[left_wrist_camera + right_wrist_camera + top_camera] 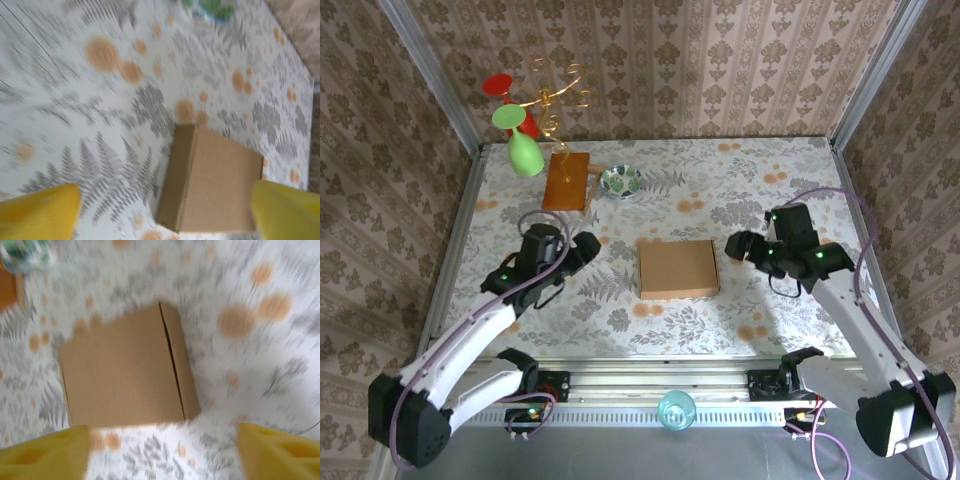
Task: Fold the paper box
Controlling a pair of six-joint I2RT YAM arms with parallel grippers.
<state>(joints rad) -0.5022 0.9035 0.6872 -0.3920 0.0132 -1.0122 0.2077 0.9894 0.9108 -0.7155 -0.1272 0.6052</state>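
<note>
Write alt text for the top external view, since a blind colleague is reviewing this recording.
A folded, closed light-brown paper box lies in the middle of the floral table, flanked by the left gripper and right gripper, both open and clear of it. Behind it lie a wooden board and a small bowl.

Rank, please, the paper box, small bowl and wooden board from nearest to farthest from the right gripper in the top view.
1. paper box, just left of the right gripper.
2. small bowl, back left.
3. wooden board, beyond the bowl.
</note>
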